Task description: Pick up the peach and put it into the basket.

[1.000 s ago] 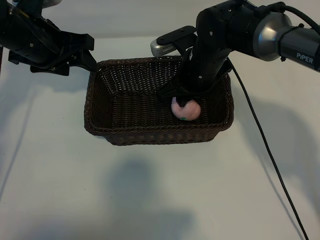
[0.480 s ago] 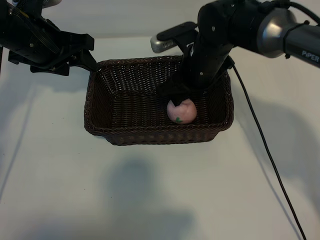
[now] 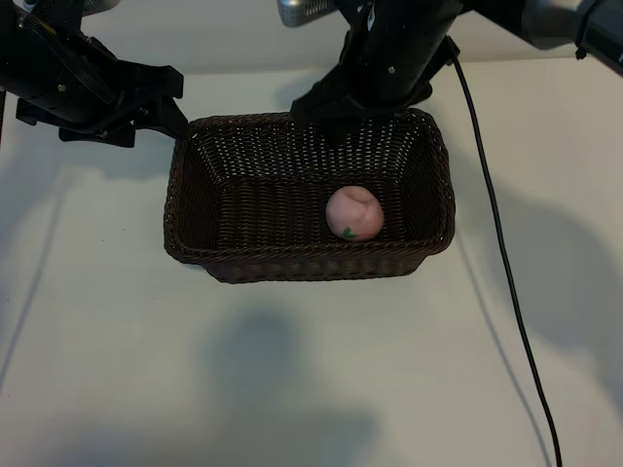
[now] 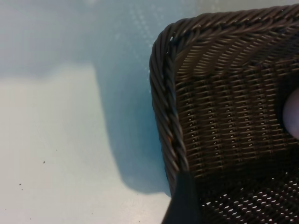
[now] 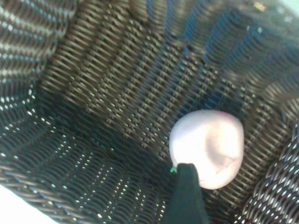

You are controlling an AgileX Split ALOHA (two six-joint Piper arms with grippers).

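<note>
No lettering, brand, number or sign can be read in any view; the arms, the basket (image 3: 308, 255), the peach (image 3: 354, 213) and the desk (image 3: 292, 370) show none.

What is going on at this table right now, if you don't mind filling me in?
The peach lies on the floor of the wicker basket, toward its right end, and nothing is touching it. The right gripper hangs open above the basket's far rim, clear of the fruit. The left gripper is parked open beside the basket's far left corner. As things lie, the peach is in the basket, so the job looks done.
</note>
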